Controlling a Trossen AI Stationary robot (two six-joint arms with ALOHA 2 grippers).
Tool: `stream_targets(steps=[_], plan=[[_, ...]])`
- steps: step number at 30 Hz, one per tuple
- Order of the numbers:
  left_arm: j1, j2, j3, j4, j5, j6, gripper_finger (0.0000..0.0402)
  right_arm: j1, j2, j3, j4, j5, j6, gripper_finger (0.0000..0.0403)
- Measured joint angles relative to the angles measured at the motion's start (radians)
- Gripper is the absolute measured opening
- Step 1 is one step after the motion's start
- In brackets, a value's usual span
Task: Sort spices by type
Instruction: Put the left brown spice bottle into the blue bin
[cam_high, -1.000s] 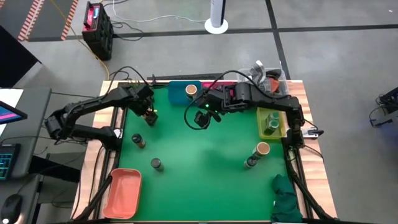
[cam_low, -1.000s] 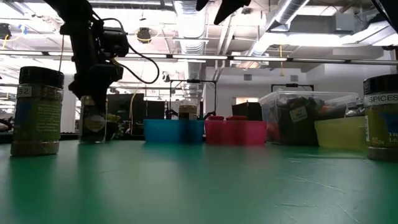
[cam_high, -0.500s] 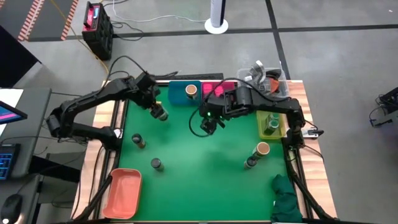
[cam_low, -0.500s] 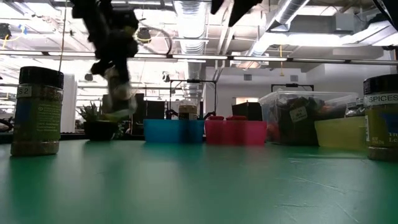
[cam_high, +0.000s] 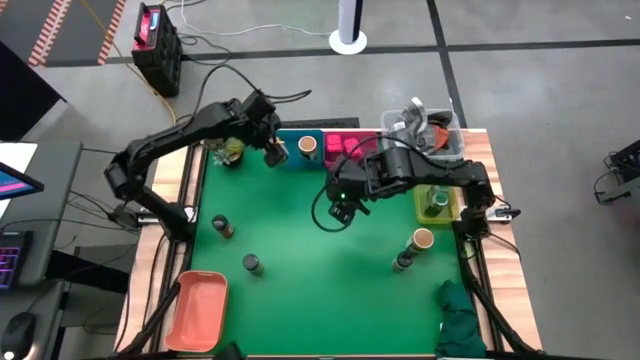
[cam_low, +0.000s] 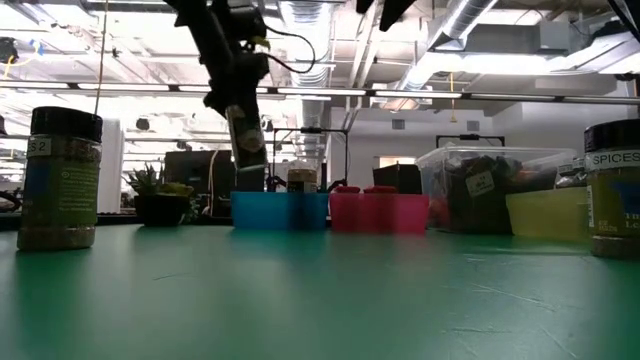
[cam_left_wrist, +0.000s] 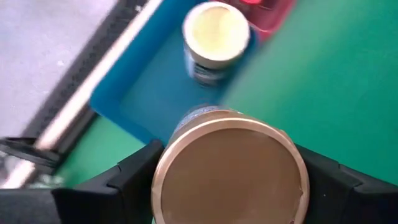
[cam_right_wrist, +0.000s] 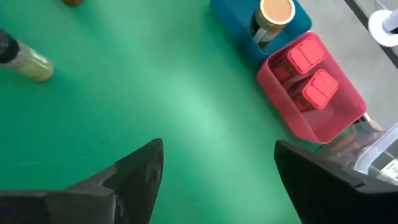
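My left gripper (cam_high: 272, 152) is shut on a tan-topped jar (cam_left_wrist: 230, 174) and holds it in the air at the left end of the blue bin (cam_high: 290, 148). A second tan-topped jar (cam_high: 307, 146) stands in that bin. The pink bin (cam_high: 350, 138) holds two red-lidded spice jars. A green jar stands in the yellow bin (cam_high: 437, 197). On the mat stand another tan-topped jar (cam_high: 422, 239) and three dark-lidded jars (cam_high: 403, 261), (cam_high: 221, 226), (cam_high: 251, 263). My right gripper (cam_high: 345, 205) hangs open over the mat's middle, above nothing. My left gripper pinches the tan-topped jar by its upper body, just below the lid (cam_left_wrist: 186, 124), one finger (cam_left_wrist: 134, 180) on each side. It comes from above, slanting. The jar (cam_low: 245, 150) hangs tilted below the fingers, clear of the table.
A clear tub of clutter (cam_high: 430, 125) sits at the far right corner and a small potted plant (cam_high: 228, 150) at the far left. An orange tray (cam_high: 198, 308) lies at the near left corner, a green cloth (cam_high: 460, 320) at the near right.
My left gripper has lifted the tan-topped jar off the mat and carried it up and toward the far edge and right, to the blue bin; the jar has tipped from upright. My right gripper has drifted slightly toward the near right.
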Motion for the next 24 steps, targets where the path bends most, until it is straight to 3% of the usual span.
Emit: stream_targets(steps=[14, 19, 24], plan=[[0.064, 0.200, 0.005, 0.133, -0.018, 0.080, 0.0279, 0.084, 0.000, 0.000, 0.008, 0.049, 0.215, 0.0329], [0.069, 0.212, 0.047, 0.075, 0.010, 0.119, 0.0279, 0.103, 0.000, 0.000, 0.008, 0.068, 0.265, 0.0329], [0.086, 0.213, 0.065, 0.152, 0.003, 0.116, 0.0279, 0.106, 0.000, 0.000, 0.013, 0.077, 0.289, 0.0329]])
